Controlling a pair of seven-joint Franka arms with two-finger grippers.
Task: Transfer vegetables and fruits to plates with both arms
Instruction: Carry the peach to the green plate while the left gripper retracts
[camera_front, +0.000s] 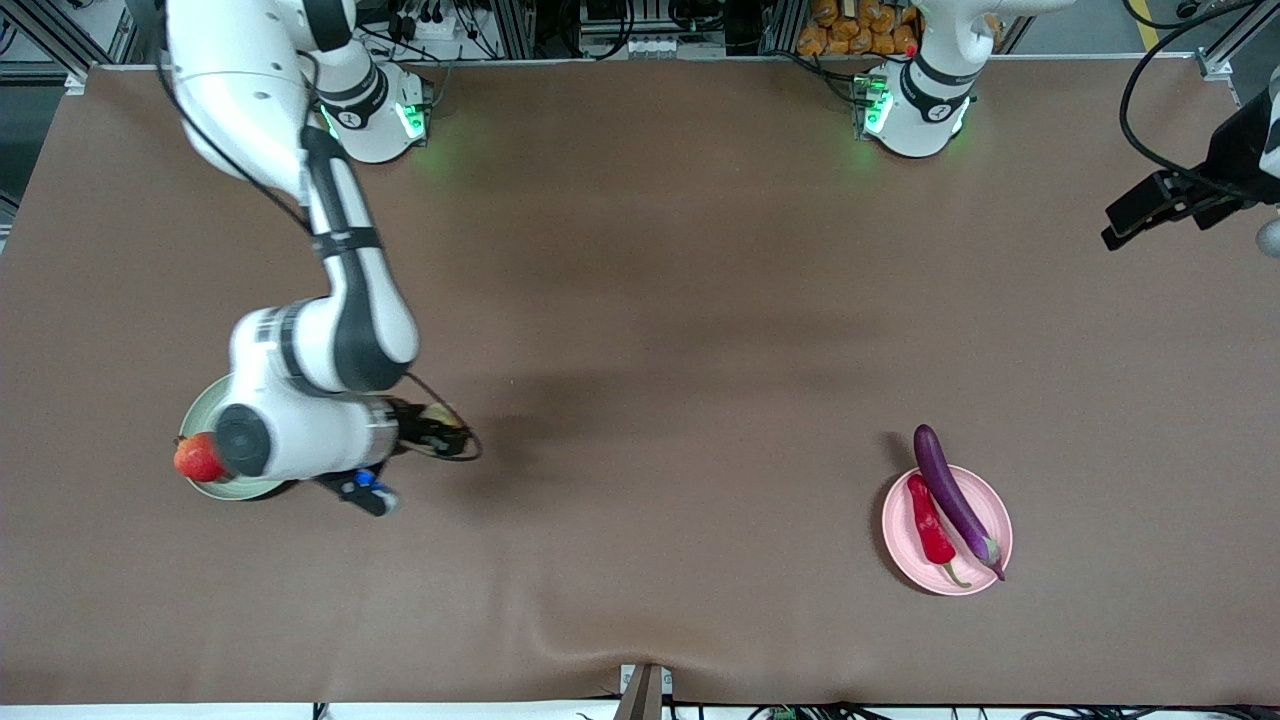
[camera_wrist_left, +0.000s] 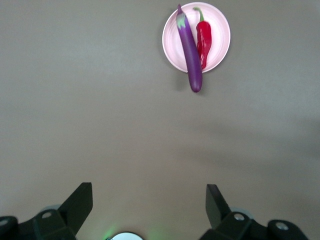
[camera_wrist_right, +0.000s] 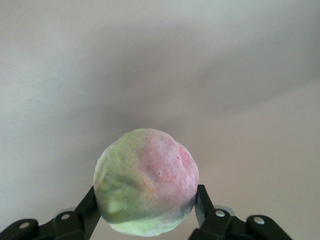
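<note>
Apple-like fruit (camera_wrist_right: 146, 182) between right claw (camera_wrist_right: 146, 210) fingers

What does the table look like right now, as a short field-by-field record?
pink plate: toward the left arm's end; holds the eggplant and the chili
eggplant: one end overhangs the plate's rim
green plate: toward the right arm's end; holds the red fruit at its edge, mostly hidden under the right arm
right pincer: shut on the pale fruit, beside the green plate
left pincer: open, empty, waiting high above the table
</note>
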